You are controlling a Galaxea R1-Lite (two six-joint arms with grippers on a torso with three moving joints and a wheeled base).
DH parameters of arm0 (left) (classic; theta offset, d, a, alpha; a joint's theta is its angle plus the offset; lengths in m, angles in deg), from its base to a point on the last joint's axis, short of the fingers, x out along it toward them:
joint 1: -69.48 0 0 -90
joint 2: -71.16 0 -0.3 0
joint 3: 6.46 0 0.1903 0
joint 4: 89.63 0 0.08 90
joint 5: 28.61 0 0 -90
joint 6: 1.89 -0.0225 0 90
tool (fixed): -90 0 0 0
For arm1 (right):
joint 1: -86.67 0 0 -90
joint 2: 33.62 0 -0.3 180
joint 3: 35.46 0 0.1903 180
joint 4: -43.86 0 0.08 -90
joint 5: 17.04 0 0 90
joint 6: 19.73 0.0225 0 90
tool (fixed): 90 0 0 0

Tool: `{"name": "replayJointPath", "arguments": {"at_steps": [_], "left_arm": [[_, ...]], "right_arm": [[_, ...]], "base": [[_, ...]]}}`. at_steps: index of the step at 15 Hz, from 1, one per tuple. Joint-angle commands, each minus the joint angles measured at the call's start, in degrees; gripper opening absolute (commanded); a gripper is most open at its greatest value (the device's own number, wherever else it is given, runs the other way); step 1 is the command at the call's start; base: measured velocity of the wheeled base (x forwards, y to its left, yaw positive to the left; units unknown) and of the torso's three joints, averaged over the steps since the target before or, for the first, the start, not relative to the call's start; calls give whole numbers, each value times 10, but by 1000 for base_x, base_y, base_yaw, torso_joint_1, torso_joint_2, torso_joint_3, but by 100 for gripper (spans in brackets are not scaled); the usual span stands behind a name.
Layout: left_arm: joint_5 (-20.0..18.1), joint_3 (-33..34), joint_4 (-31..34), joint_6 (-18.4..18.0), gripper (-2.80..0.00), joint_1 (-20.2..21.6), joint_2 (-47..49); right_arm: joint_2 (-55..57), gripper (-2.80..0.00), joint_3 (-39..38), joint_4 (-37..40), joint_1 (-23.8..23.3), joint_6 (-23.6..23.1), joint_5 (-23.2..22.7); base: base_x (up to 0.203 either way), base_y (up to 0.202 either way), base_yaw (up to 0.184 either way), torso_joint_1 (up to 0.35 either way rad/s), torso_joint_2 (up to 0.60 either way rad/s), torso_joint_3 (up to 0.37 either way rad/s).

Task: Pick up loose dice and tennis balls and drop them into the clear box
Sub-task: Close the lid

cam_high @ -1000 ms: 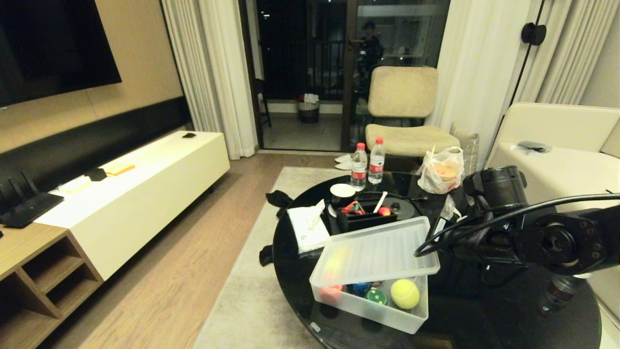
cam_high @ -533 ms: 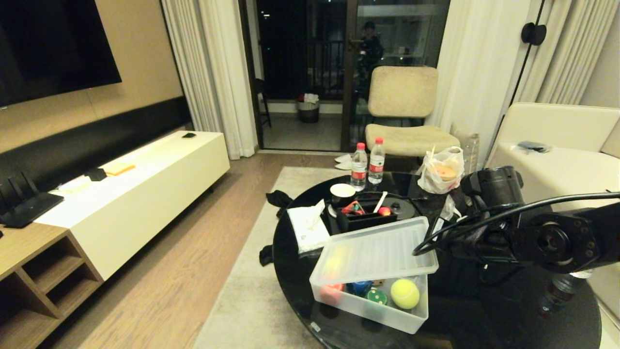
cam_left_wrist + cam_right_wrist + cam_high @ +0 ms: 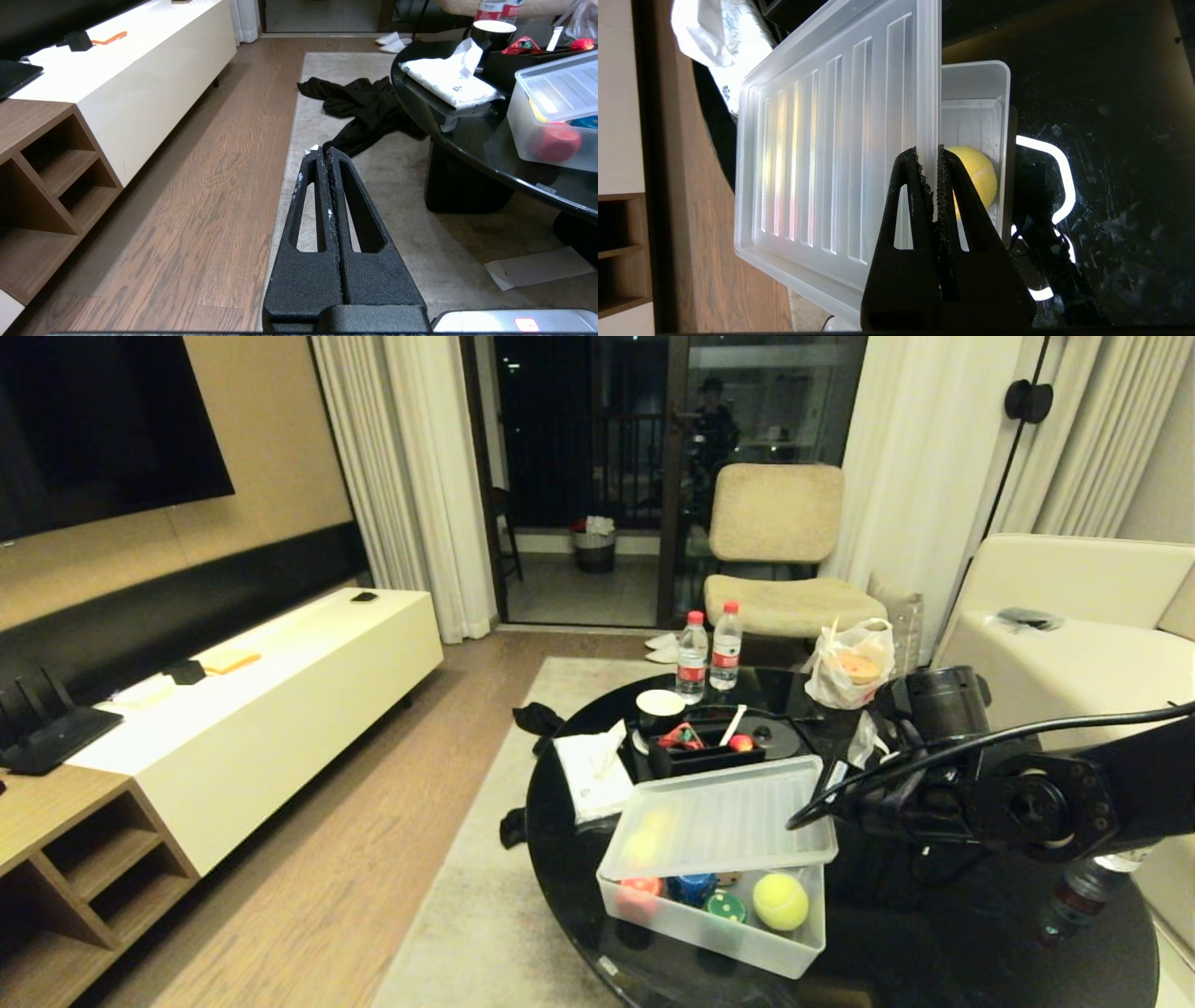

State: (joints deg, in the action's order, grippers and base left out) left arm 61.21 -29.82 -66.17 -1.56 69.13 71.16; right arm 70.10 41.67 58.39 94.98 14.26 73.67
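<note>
- The ribbed lid [image 3: 724, 819] is clamped at its edge by the right claw [image 3: 934, 154] and has been lowered slightly toward the clear box [image 3: 719, 933] on the table [image 3: 934, 952].
- A tennis ball [image 3: 780, 901] lies inside; closing seems underway.
- The left claw [image 3: 323, 151], pressed together, is parked above the floor.

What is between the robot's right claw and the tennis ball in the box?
The lid's rim, pinched by the right claw; the tennis ball sits just beyond it, shown in the right wrist view.

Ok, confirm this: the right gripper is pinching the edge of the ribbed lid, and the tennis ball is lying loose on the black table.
Wrong on the ball. The right gripper does pinch the ribbed lid, but the tennis ball lies inside the clear box, not on the black table. The head view shows it.
</note>
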Motion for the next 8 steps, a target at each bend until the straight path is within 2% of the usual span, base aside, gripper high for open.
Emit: {"name": "replayJointPath", "arguments": {"at_steps": [1,5,8], "left_arm": [[0,0,0,0,-280,0,0],[0,0,0,0,-280,0,0],[0,0,0,0,-280,0,0]], "right_arm": [[5,-280,-5,0,1,0,-1],[4,-280,-35,-5,1,0,-2],[11,-280,-71,-60,2,-1,-1]], "base": [[0,0,0,0,0,0],[0,0,0,0,0,0],[0,0,0,0,0,0]]}}
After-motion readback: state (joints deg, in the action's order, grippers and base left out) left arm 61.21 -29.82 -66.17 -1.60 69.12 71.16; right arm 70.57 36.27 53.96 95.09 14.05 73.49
